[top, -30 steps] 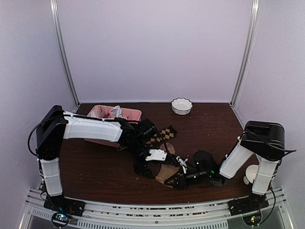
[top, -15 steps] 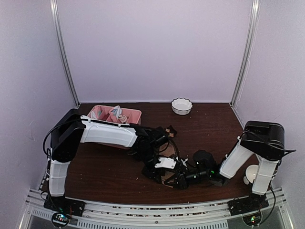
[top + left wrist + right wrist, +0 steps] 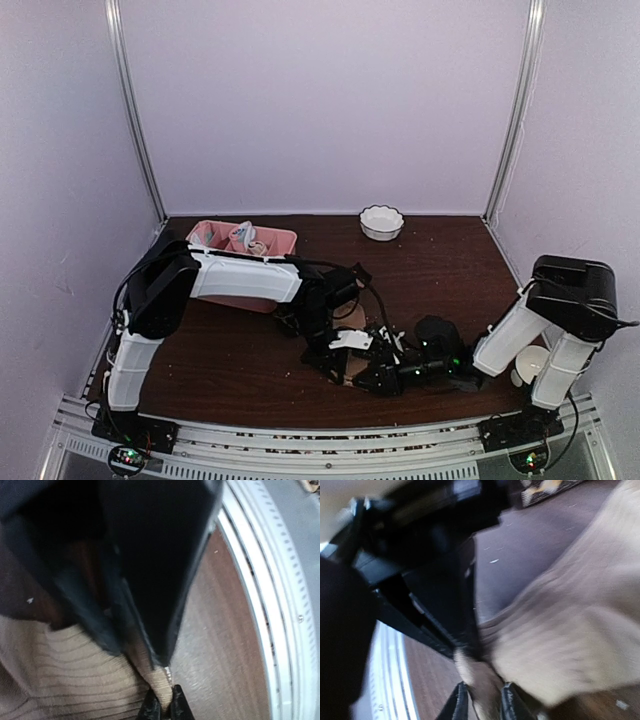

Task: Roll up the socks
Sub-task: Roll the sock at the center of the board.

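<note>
Both arms are bunched up near the front middle of the bench [image 3: 220,350], working the same bit of fabric. The tan sock [image 3: 570,630] lies flat on the wood with one edge pulled up, and that's the edge the left fingers are holding. The left fingers [image 3: 161,659] come down from above and look pressed together right on the lip of the sock, with ribbed tan knit spreading out to the side below them. The right fingers [image 3: 483,700] come in low from the other side and are opening around a fold of the same sock, so you can see tan cloth between the two black tips. The two sets of tips sit just beside each other, maybe touching, but it's too blurry to call. The argyle sock [image 3: 547,490] is farther back on the bench, apart from the tan one and not held by anything. A pink tray [image 3: 280,236] sits at the back left, and a white bowl [image 3: 381,222] is at the back near the wall.
</note>
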